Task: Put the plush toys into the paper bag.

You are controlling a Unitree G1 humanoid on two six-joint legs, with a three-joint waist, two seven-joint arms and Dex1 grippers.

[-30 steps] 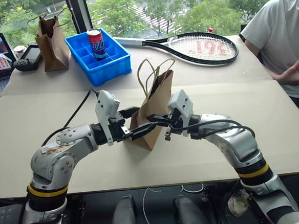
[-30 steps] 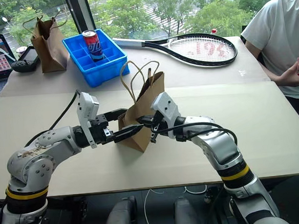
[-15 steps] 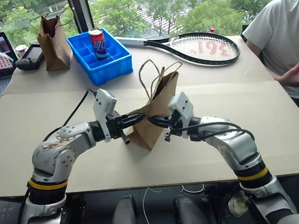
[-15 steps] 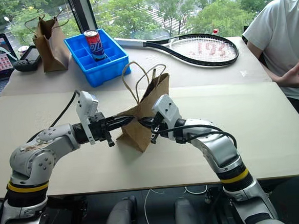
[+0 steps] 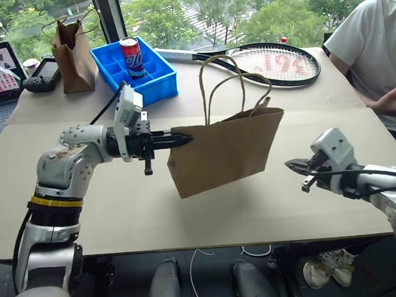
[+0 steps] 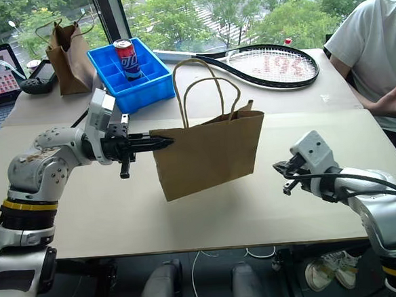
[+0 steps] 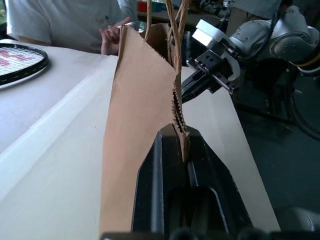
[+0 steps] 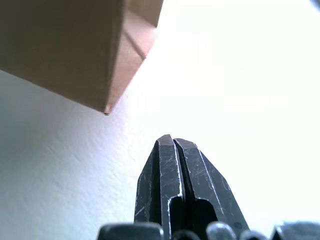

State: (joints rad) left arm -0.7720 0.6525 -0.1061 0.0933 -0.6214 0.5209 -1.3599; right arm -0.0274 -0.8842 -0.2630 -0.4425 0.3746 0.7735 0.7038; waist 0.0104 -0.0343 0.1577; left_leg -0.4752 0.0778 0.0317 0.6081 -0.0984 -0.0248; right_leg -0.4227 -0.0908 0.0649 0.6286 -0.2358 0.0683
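Left wrist view: the left gripper is seen pinched on the serrated top edge of the paper bag, at the corner of its mouth, with the paper trapped between the two black fingers. In the head views the bag is held at that one corner, with the left gripper pointing level toward the robot's right; the bag hangs broadside and slightly tilted, its far bottom corner lifted and its near bottom corner at or just above the table; contact cannot be confirmed. The two cord handles stand up in loops above the mouth, which appears nearly flat.

The right gripper is positioned well apart from the bag, on the robot's right, low over the table, with its fingers pressed together on nothing.

No plush toys are identifiable on the table or in either gripper. Whether any lie inside the bag cannot be told, as the interior is hidden.

The step in hand is judged to be bag handling rather than toy loading. For the next move, the bag should probably be set upright on its base and its mouth spread, which calls for the right gripper to take the opposite rim.

Also on the table, well behind the bag, are a blue bin holding a can, a tennis racket and a narrower brown bag. A seated person is at the right edge.
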